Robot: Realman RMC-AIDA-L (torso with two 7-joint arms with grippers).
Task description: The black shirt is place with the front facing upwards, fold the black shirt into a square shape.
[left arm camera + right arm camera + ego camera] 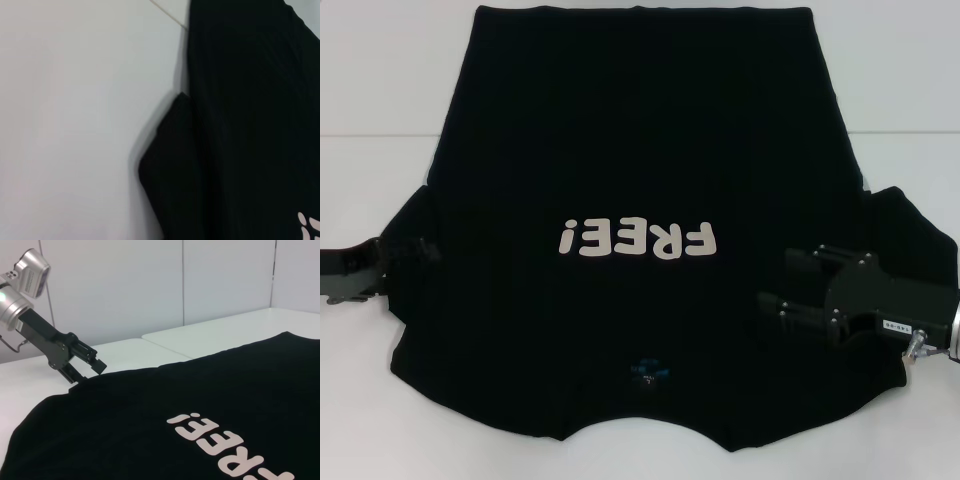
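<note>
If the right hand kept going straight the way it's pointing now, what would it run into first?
The right hand points inward, toward the robot's left, low over the black shirt. It would likely meet shirt fabric first, near the "FREE!" lettering; its height is unclear.

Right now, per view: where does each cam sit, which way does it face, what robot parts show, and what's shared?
Head: above, looking forward and down at the black shirt spread on the white table; left gripper at its left sleeve, right gripper over its right side.
Left wrist: on the left arm, facing down at a sleeve and the table edge; no robot parts show.
Right wrist: low on the right arm, looking across the shirt to the left gripper.
Shared: the FREE! lettering shows in all three.
</note>
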